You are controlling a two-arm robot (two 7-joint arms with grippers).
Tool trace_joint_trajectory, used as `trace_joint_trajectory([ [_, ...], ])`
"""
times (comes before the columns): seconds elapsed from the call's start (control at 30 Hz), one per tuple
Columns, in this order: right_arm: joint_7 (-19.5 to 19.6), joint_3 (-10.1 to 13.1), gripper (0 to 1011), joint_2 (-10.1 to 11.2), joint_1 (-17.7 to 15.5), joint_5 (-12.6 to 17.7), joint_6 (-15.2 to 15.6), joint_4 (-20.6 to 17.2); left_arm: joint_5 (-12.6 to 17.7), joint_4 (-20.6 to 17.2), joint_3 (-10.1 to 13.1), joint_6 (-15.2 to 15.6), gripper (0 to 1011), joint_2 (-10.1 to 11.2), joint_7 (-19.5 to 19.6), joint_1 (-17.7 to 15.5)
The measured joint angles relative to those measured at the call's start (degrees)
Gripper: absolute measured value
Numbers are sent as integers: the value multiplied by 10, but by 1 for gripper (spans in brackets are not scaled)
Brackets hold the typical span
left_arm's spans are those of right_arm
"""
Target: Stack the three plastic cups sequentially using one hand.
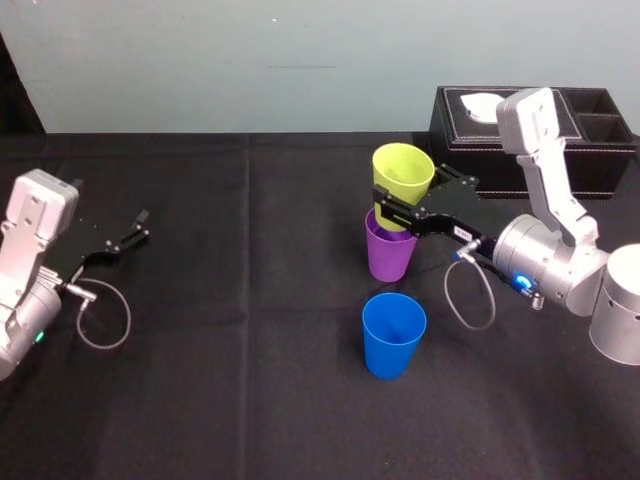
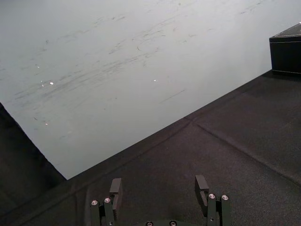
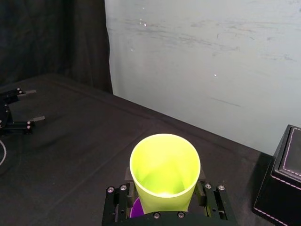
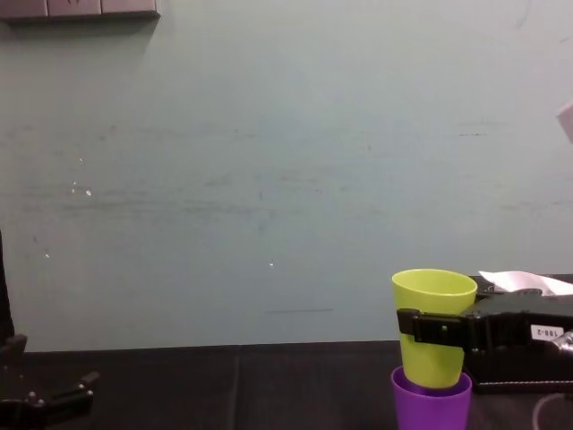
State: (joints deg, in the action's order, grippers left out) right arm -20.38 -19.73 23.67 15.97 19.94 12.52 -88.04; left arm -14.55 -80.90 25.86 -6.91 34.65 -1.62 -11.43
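Black cloth covers the bench, backed by a pale scuffed wall; the right end effector clamps the yellow-green cup, its base inside the upright purple cup; the blue cup stands near, apart; the left end effector rests with fingers spread at the bench's left.

Plain, unpatterned: yellow-green cup, purple cup, blue cup. The bench wears black cloth. Right tool and left tool are black. The black box has white stitching. The wall is pale blue-green.
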Motion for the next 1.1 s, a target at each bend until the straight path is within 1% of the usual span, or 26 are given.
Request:
trace_joint_trajectory([
  [0.47, -3, -5, 732, -6, 5, -6, -5, 23, 0, 0, 0, 0, 1011, 0, 0, 0],
  [0.8, -3, -5, 735, -5, 5, -6, -6, 21, 0, 0, 0, 0, 1011, 0, 0, 0],
  [1.0, -3, -4, 886, -5, 4, -6, -6, 20, 0, 0, 0, 0, 1011, 0, 0, 0],
  [1.03, -3, -4, 925, -5, 4, -6, -6, 20, 0, 0, 0, 0, 1011, 0, 0, 0],
  [1.1, -3, -4, 953, -5, 4, -6, -6, 20, 0, 0, 0, 0, 1012, 0, 0, 0],
])
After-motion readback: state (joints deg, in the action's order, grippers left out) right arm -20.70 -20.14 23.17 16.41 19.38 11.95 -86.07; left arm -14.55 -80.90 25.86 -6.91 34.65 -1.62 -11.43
